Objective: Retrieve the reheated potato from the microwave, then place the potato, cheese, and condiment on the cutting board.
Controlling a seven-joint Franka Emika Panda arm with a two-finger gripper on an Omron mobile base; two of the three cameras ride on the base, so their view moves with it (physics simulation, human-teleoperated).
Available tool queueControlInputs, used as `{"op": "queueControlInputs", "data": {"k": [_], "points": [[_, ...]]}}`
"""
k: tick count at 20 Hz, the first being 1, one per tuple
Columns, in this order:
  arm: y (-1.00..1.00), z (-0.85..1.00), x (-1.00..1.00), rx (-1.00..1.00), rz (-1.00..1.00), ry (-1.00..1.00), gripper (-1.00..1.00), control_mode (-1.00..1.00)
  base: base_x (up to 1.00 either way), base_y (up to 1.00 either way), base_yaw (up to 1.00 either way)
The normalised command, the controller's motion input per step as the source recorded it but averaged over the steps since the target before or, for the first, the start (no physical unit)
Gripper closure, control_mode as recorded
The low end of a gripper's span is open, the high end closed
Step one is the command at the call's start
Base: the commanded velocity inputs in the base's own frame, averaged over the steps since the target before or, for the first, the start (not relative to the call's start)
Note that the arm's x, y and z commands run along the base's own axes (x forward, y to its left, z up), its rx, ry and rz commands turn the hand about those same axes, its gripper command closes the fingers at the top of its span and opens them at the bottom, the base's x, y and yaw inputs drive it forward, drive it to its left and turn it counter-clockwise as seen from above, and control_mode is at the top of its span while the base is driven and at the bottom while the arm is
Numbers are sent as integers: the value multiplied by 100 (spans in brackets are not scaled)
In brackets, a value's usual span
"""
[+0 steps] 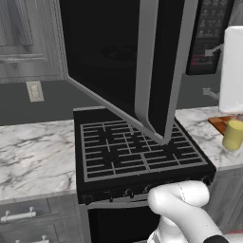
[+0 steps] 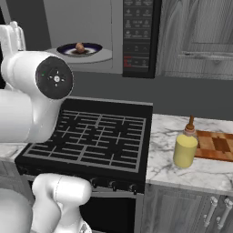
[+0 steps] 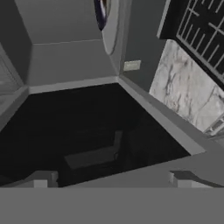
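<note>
The microwave (image 2: 109, 36) door stands open; the potato (image 2: 80, 47) sits on a dark plate (image 2: 91, 47) inside. At 4 o'clock, the condiment (image 2: 185, 149) touches the cutting board (image 2: 217, 146) on the tabletop (image 2: 182, 170). Fingers (image 3: 111, 183) spread wide, holding nothing.

The microwave (image 2: 136, 36) has a dark, glassy door (image 1: 118, 61) edged in smooth matt grey trim, and its inside walls look plain matt grey. The table (image 2: 200, 168) is polished white marble with grey veins. The stove (image 2: 91, 136) is matt black with a dull grey metal grate. The cutting board (image 2: 218, 145) is brown wood in light and dark squares. The bottle (image 2: 185, 150) looks like smooth pale-yellow plastic with a brown stopper. The cupboards (image 2: 195, 36) show grey wood grain. The potato (image 2: 80, 47) is dull brown on a glossy dark plate (image 2: 93, 48).
</note>
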Motion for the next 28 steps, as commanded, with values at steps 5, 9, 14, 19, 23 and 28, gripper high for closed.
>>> {"op": "queueControlInputs", "data": {"k": [5,9,14,19,23,28], "points": [[12,-8,52,6,31,0,-100,-100,0,0,0],[13,3,32,0,37,5,-100,-100,0,0,0],[34,0,29,0,30,9,-100,-100,0,0,0],[53,0,28,1,15,2,-100,-100,0,0,0],[59,-6,9,1,8,0,-100,-100,0,0,0],[60,-15,-12,3,10,0,-100,-100,0,0,0]]}}
